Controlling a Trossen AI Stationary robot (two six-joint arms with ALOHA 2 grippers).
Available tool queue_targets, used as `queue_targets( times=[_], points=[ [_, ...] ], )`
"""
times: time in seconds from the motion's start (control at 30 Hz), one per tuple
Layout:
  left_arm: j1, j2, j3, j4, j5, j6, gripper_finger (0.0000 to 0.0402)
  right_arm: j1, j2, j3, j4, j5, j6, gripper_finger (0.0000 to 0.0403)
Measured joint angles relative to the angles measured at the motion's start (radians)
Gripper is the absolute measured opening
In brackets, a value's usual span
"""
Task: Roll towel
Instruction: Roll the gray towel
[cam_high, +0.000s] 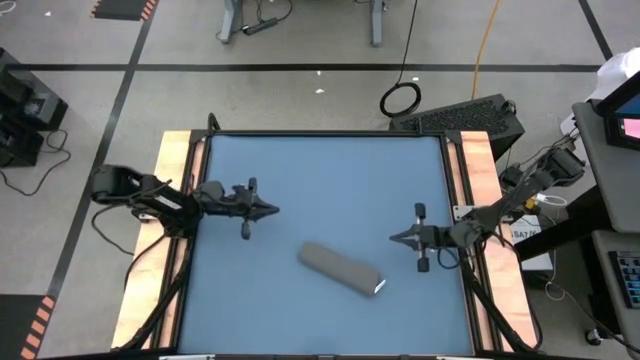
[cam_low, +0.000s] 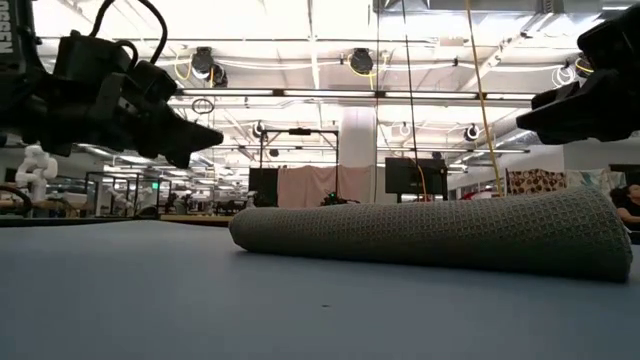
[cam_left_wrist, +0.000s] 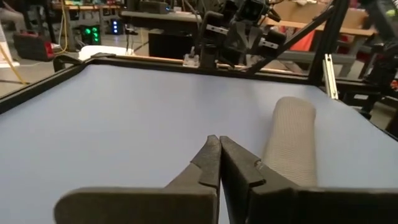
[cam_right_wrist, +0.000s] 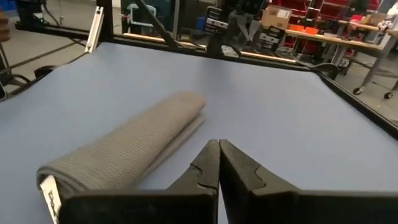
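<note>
Both grippers, left (cam_high: 272, 211) and right (cam_high: 395, 238), are hanging pinched together either side of the rolled towel (cam_high: 340, 268), so we are keeping clear of it.

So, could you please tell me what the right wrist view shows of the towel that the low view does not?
Only the right wrist view shows the small white tag at one end of the rolled towel, and the shut right gripper clear of it. Only the low view shows the roll side-on, lying flat on the blue table. Both show the towel rolled and unheld.
</note>
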Motion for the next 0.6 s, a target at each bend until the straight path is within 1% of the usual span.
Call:
queue_targets(
  times=[0.3,0.47,0.6],
  points=[
    [0.111,-0.083,-0.001,-0.063,0.135,-0.006,0.0004,-0.001,-0.192,0.000,-0.152,0.006,-0.105,0.0000],
    [0.174,-0.122,-0.001,-0.105,0.215,-0.007,0.0003,-0.001,-0.325,0.000,-0.234,0.009,-0.153,0.0000],
    [0.226,-0.160,-0.001,-0.146,0.251,-0.003,0.0002,-0.001,-0.445,0.000,-0.319,0.030,-0.170,0.0000]
  ],
)
